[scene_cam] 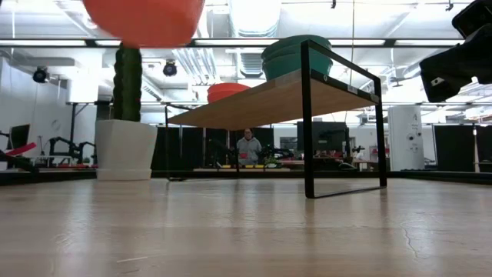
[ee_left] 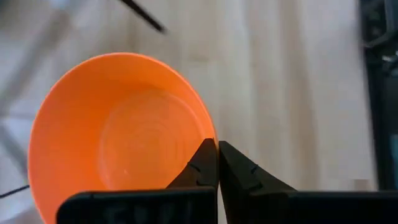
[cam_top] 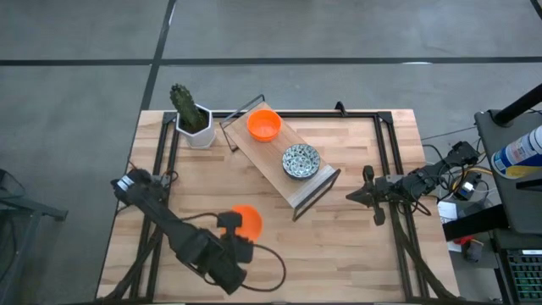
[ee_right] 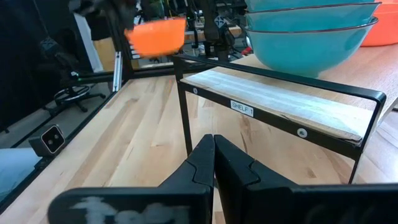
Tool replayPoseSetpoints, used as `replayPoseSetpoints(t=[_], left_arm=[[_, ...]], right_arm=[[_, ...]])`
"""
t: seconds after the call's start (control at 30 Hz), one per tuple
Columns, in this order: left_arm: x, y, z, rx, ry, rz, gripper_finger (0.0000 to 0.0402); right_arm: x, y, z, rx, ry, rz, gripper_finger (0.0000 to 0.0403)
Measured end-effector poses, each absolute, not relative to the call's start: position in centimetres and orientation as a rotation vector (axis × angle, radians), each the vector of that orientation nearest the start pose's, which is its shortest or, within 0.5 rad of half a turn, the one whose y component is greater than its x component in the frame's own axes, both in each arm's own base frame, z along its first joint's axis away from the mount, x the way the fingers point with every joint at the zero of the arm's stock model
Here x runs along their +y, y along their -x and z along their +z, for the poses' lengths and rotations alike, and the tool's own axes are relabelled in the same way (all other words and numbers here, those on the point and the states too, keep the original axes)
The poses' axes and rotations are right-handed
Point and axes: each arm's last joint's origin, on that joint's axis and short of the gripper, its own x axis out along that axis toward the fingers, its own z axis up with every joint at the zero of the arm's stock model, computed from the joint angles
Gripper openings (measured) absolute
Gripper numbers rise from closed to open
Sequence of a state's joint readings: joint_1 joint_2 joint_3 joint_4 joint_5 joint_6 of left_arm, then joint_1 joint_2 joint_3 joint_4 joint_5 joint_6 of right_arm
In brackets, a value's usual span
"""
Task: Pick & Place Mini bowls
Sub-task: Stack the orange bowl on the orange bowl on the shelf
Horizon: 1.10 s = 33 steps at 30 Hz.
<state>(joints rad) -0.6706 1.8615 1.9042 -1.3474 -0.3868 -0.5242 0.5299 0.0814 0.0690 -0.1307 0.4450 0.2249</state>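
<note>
My left gripper is shut on a plain orange mini bowl, which hangs high above the table in the low view and shows far off in the right wrist view. A second orange bowl and a stack of patterned bowls, teal outside, rest on the wooden shelf. My right gripper waits shut, raised, beside the shelf's right end. My left gripper pinches the orange bowl's rim on the side nearest the wrist, one finger inside the bowl and one outside. The fingers slant down from above. The bowl is lifted clear of the table, mouth up and about level.
A white hexagonal pot with a cactus stands at the table's far left, next to the shelf's far end. The black-framed shelf runs slantwise across the table's middle. Bare wood lies near the front edge. A person stands in the room behind.
</note>
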Motion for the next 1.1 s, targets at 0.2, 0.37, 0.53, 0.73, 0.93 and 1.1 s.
replayPoseSetpoints(t=[0.2, 0.37, 0.53, 0.73, 0.93, 1.1], left_arm=[[-18.7, -28.9, 38.4, 1.056, -0.267, 0.187, 0.0], [-15.5, -29.6, 41.8, 0.98, -0.253, 0.219, 0.0], [-12.1, -30.4, 44.2, 0.928, -0.263, 0.241, 0.0], [-7.3, -30.8, 45.2, 0.937, -0.285, 0.316, 0.0], [-2.9, -32.1, 45.0, 0.968, -0.307, 0.346, 0.0], [1.1, -33.7, 44.5, 0.946, -0.38, 0.359, 0.0]], right_arm=[[3.8, -8.9, 16.9, 0.135, -0.158, 0.07, 0.0009], [3.8, -8.9, 16.9, 0.135, -0.158, 0.07, 0.0009], [3.8, -8.9, 16.9, 0.135, -0.157, 0.07, 0.0009], [3.8, -8.9, 16.9, 0.135, -0.158, 0.07, 0.0009], [3.8, -8.9, 16.9, 0.135, -0.157, 0.07, 0.0009], [3.8, -8.9, 16.9, 0.135, -0.158, 0.07, 0.0009]])
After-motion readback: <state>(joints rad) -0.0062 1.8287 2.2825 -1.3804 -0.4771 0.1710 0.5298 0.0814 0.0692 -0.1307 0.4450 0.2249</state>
